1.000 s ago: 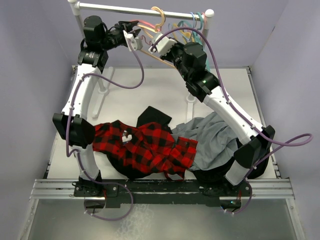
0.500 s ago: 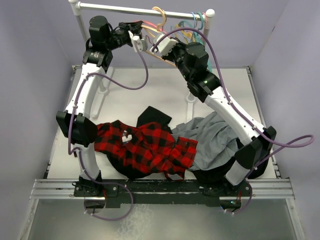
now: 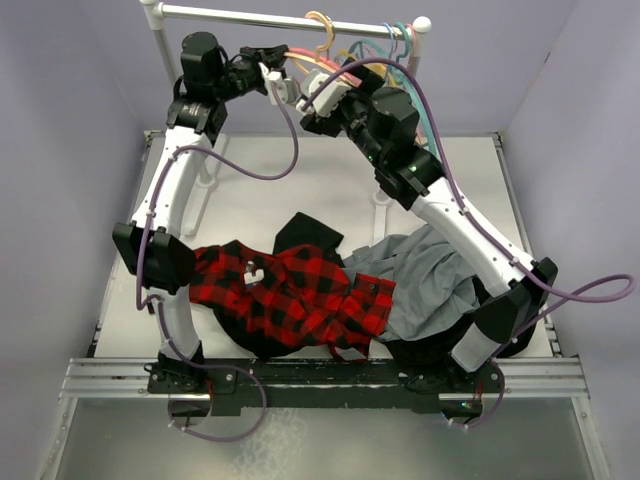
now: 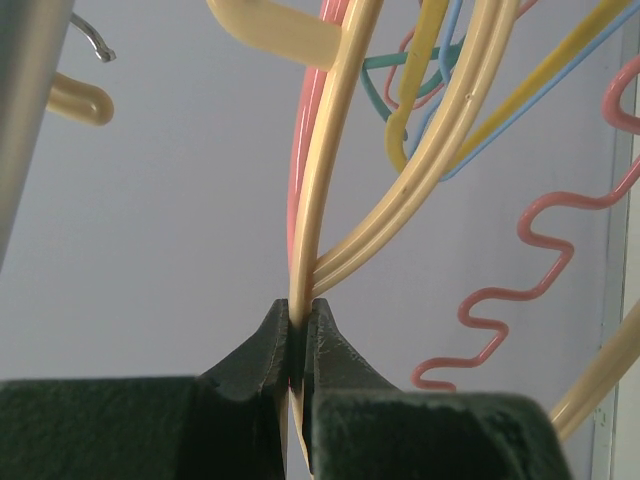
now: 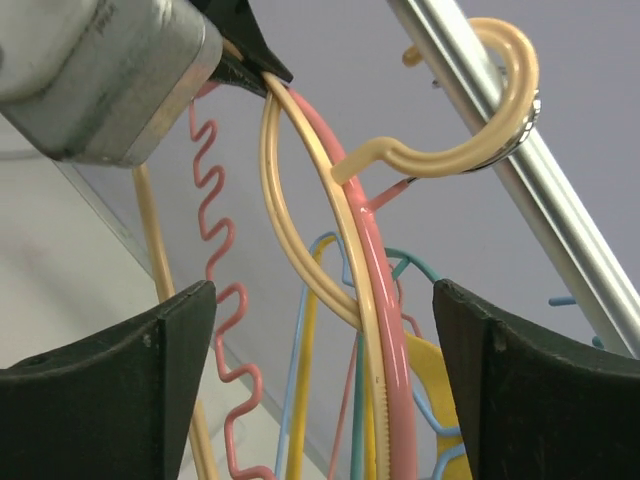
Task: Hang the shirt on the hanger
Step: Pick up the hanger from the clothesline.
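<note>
The left end effector (image 4: 298,320) is pressed together on the thin frame of the hanger (image 5: 455,158), whose hook sits over the rail (image 3: 260,15) above it. A pink hanger (image 5: 375,270) lies tight against that frame just past the pinch, so a pull may drag both off, or the hook may catch on the rail. To the right, the right end effector (image 5: 322,300) stands spread around the bundle, gripping nothing, so the hanger could swivel or slip. The shirt (image 3: 290,295) lies crumpled on the tabletop (image 3: 300,180), well below both.
</note>
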Robot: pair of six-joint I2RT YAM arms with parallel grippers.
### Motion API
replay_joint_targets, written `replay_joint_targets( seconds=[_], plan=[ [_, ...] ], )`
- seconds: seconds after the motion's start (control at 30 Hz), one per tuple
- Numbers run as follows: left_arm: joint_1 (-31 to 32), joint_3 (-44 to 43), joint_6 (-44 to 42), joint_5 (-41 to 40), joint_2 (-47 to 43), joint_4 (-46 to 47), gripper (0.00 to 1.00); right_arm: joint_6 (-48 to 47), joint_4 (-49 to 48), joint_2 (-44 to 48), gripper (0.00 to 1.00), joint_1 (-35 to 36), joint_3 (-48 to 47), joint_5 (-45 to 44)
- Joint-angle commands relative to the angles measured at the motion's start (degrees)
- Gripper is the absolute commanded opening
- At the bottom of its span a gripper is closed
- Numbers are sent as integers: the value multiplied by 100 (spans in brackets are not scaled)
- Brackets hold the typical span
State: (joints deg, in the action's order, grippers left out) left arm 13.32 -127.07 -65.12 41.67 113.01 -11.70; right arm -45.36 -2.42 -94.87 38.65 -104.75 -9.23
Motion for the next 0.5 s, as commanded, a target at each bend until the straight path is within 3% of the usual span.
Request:
replay_joint_targets(
  seconds=[0.0,0.07,0.47],
  plan=[
    [34,42,-3,36,-392,97,0,421,-339,487,96,17,-192,292],
    [35,124,-3,7,-464,107,0,602,-408,605,100,13,-203,322],
    [-34,212,279,-6,-918,-144,0,1421,-690,948,100,-135,-327,185]
  ],
)
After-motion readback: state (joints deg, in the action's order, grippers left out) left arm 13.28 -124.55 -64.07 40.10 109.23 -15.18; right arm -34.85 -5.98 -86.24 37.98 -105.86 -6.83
